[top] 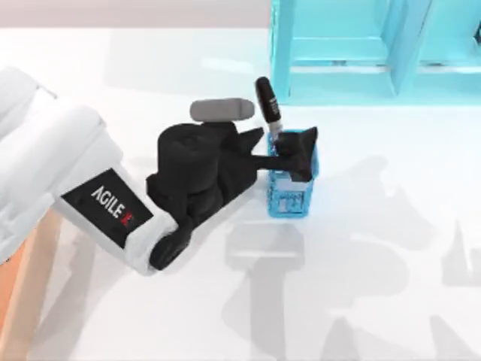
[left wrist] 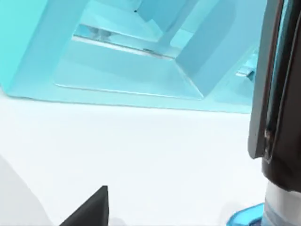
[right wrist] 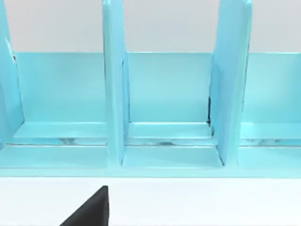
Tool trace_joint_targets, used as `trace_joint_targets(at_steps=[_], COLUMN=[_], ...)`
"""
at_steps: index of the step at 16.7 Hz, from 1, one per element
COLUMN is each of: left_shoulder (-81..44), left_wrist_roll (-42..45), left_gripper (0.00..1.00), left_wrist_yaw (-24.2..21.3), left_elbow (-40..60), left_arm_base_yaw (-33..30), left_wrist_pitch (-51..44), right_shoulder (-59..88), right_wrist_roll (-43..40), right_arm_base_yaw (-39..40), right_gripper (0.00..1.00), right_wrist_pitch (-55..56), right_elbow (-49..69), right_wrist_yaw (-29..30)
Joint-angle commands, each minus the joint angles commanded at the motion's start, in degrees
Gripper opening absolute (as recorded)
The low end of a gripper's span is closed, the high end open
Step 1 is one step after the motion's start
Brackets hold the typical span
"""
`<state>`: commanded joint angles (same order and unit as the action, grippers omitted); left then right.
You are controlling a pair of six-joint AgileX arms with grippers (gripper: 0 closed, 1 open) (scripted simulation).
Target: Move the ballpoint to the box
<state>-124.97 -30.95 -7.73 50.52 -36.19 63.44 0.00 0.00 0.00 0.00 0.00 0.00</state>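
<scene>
Your left gripper (top: pixel 289 147) pinches the ballpoint (top: pixel 268 105), which stands in the blue mesh cup (top: pixel 291 188). It must go up, then to the box (top: pixel 22 278).

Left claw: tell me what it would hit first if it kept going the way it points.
The left claw points right across the table and is already at the blue mesh cup holding the ballpoint. Pushed on, it would likely meet the pen or cup first; depth is unclear.
</scene>
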Motion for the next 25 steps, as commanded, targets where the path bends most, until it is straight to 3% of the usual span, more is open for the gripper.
trace_joint_targets(at_steps=[6,19,25], left_shoulder=[-1.8,-1.8,-1.8], left_wrist_roll=[-0.1,-0.1,-0.1], left_gripper=[1.00,0.02,0.00], left_wrist_yaw=[0.3,0.3,0.3], left_elbow=[2.6,2.6,2.6], left_arm_base_yaw=[-0.3,-0.3,-0.3], left_wrist_pitch=[-1.1,-1.1,-1.1], right_shoulder=[0.0,0.0,0.0], right_wrist_roll=[0.0,0.0,0.0], right_arm_base_yaw=[0.0,0.0,0.0], right_gripper=[1.00,1.00,1.00], right_wrist_pitch=[0.0,0.0,0.0], right_elbow=[0.0,0.0,0.0], right_wrist_yaw=[0.0,0.0,0.0])
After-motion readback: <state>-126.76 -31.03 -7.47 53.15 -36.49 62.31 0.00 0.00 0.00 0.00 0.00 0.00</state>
